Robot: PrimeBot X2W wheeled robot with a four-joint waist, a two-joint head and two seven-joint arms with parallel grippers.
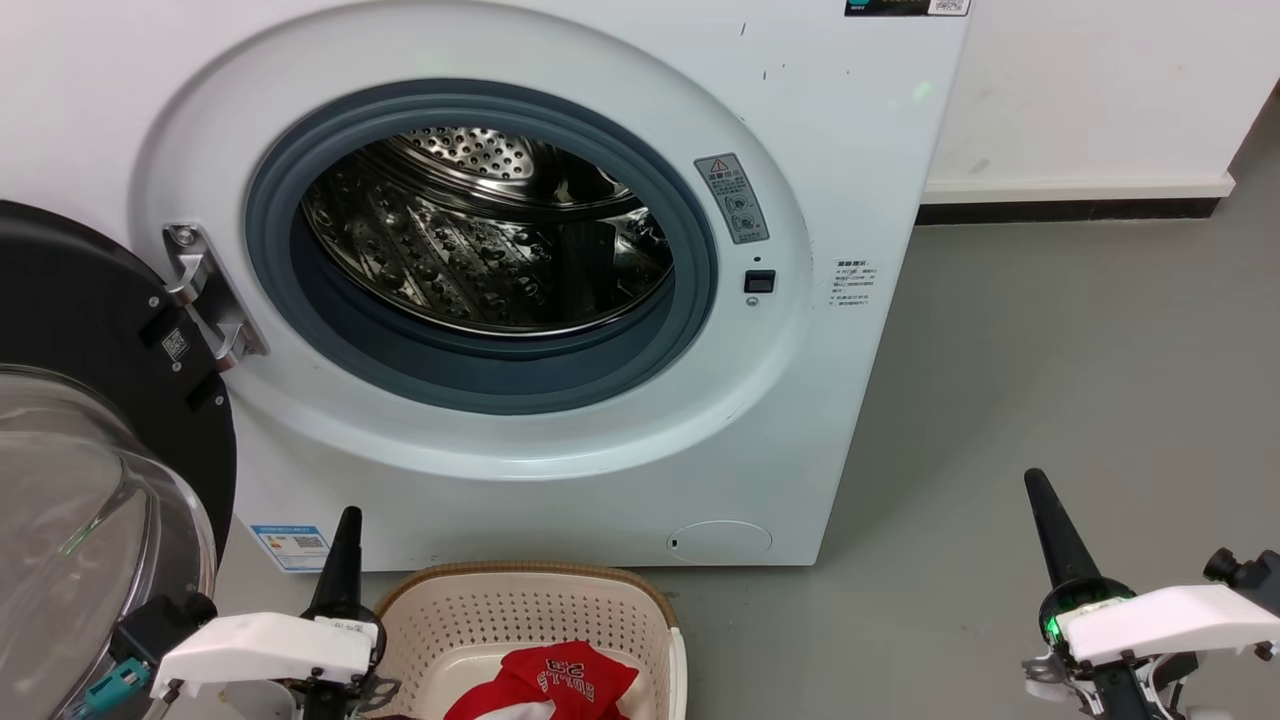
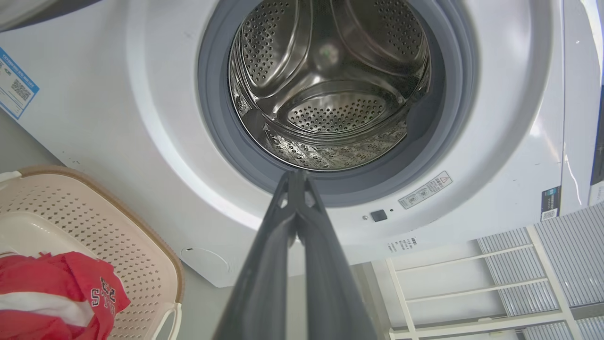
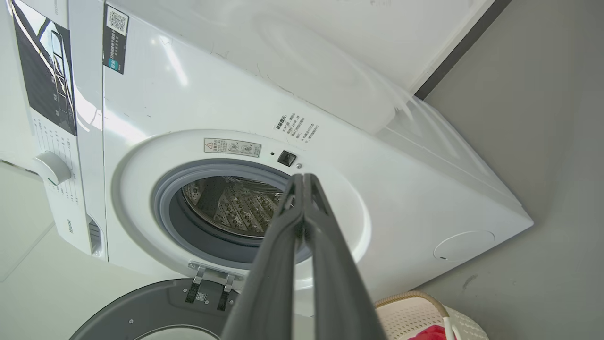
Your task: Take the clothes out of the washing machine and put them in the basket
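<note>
With the drum (image 1: 480, 260) of the washing machine (image 1: 860, 130) bare and the clothes (image 1: 565, 680) in the basket (image 1: 520, 605), left hand (image 1: 349, 518) and right hand (image 1: 1034, 483) sit pinched together, empty; probably only a retreat remains.

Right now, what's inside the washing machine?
Inside the washing machine, the steel drum looks empty: its perforated walls are bare. The grey door seal hides the drum's near bottom edge, so that strip cannot be checked. Red clothes lie in the basket in front.
</note>
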